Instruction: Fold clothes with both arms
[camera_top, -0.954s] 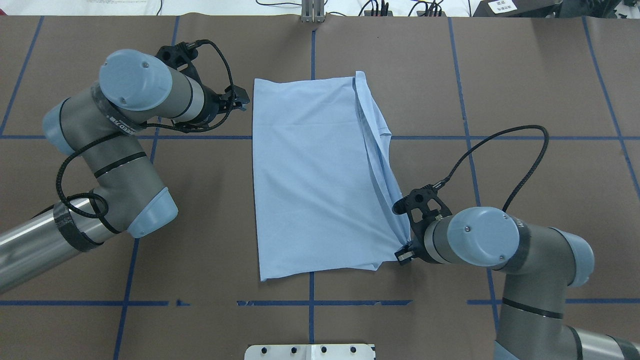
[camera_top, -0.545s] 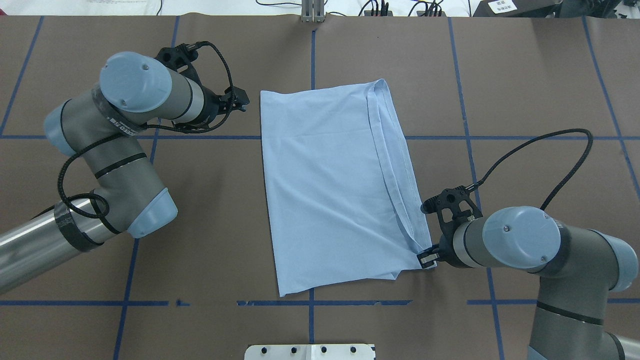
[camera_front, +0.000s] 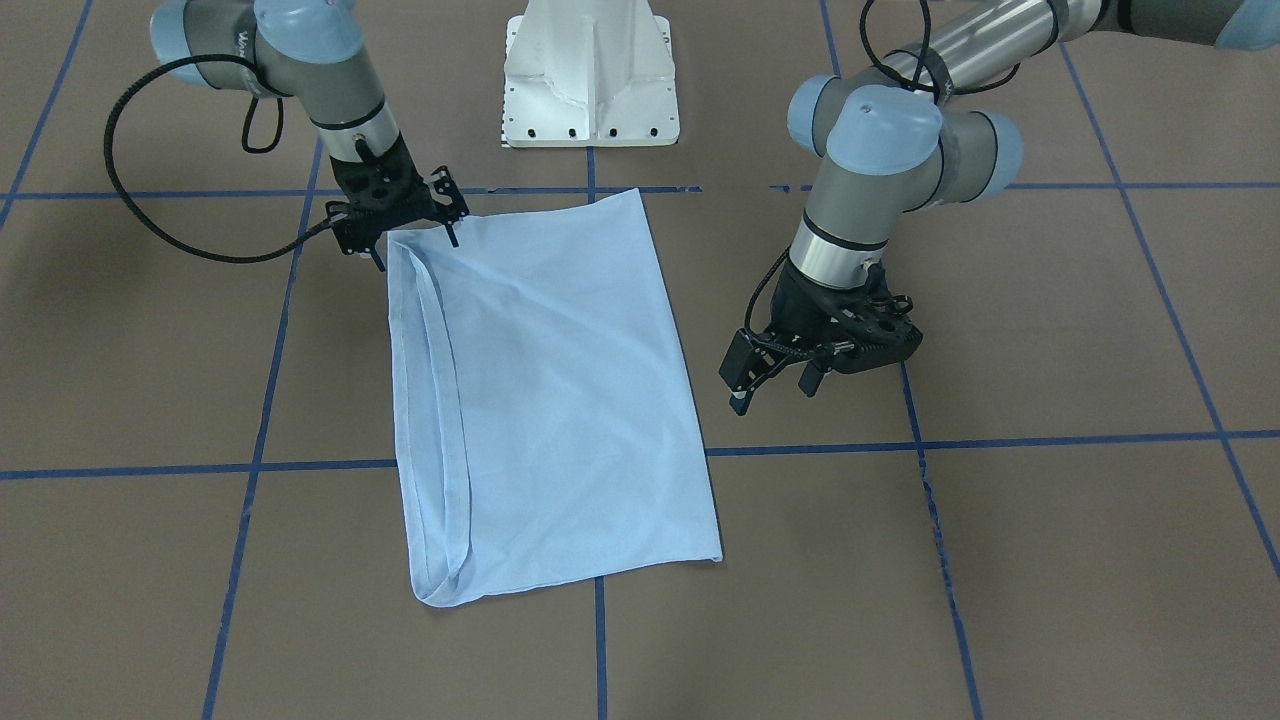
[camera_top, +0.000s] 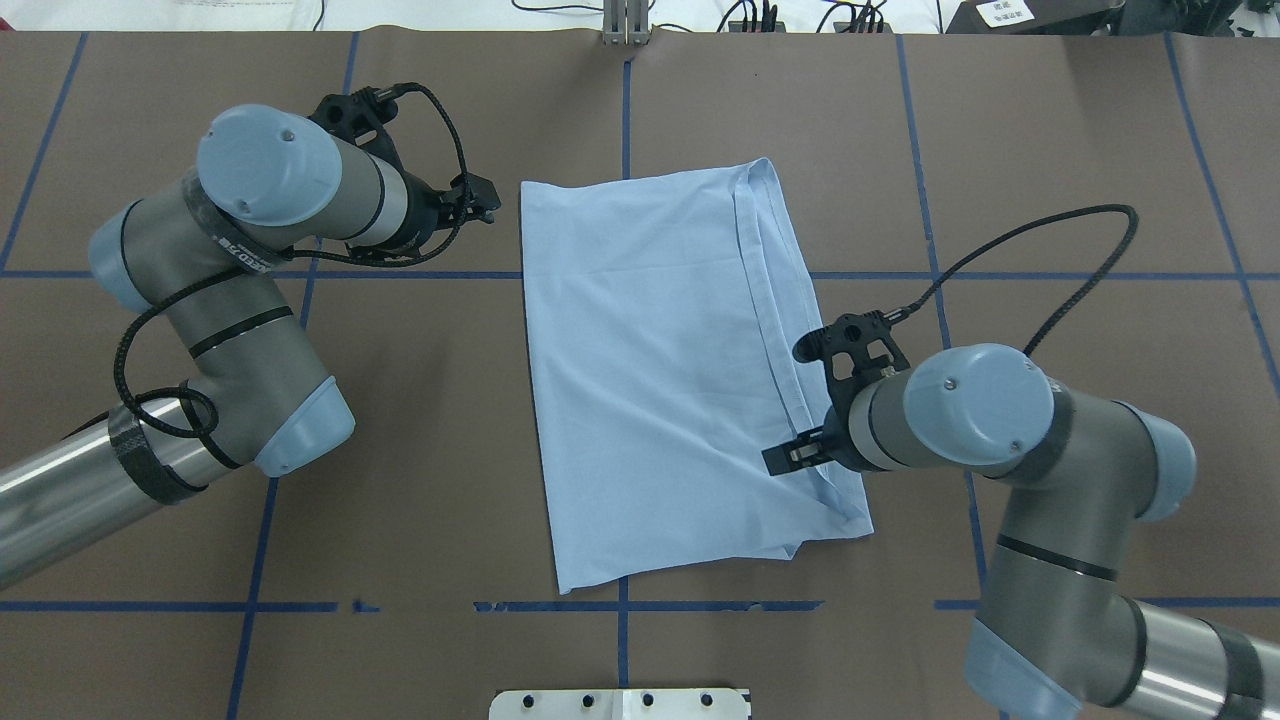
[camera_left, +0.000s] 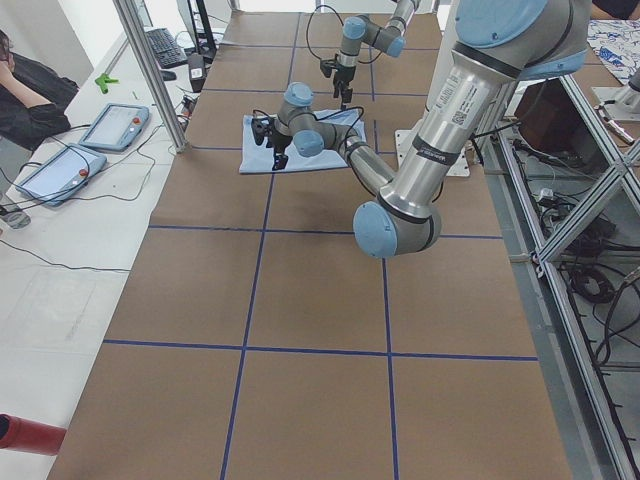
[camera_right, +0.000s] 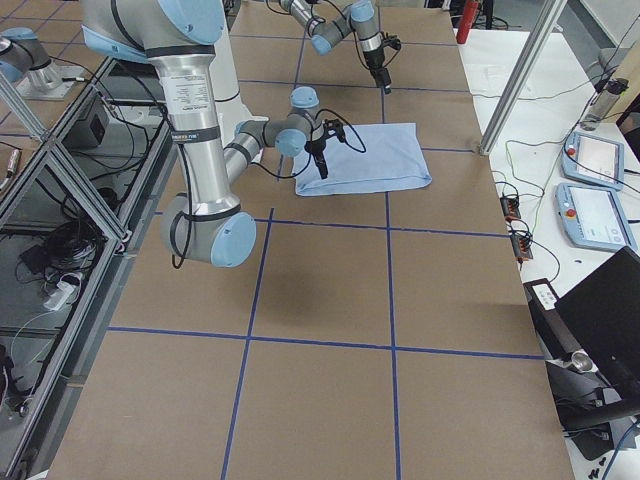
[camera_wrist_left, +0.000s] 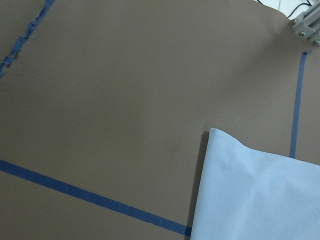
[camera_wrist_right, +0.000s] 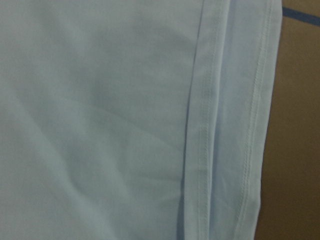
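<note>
Pale-blue and limp, the folded T-shirt (camera_top: 650, 370) is lying flat on the brown table (camera_top: 400, 500). Over its hemmed edge the right gripper (camera_front: 418, 254) is hovering, the left gripper (camera_front: 772, 397) near the opposite edge, both with jaws spread, empty. Light, floppy cloth likely: pinching corners through every layer looks the safest hold.

Overhead, the right claw (camera_top: 790, 458) sits mostly hidden under its own wrist, right of centre. The T-shirt (camera_wrist_right: 100, 125) overflows the right wrist view at top, left and bottom (soft focus there) and runs off the left wrist view's lower right corner. In both side views its folds are too small to tell.
</note>
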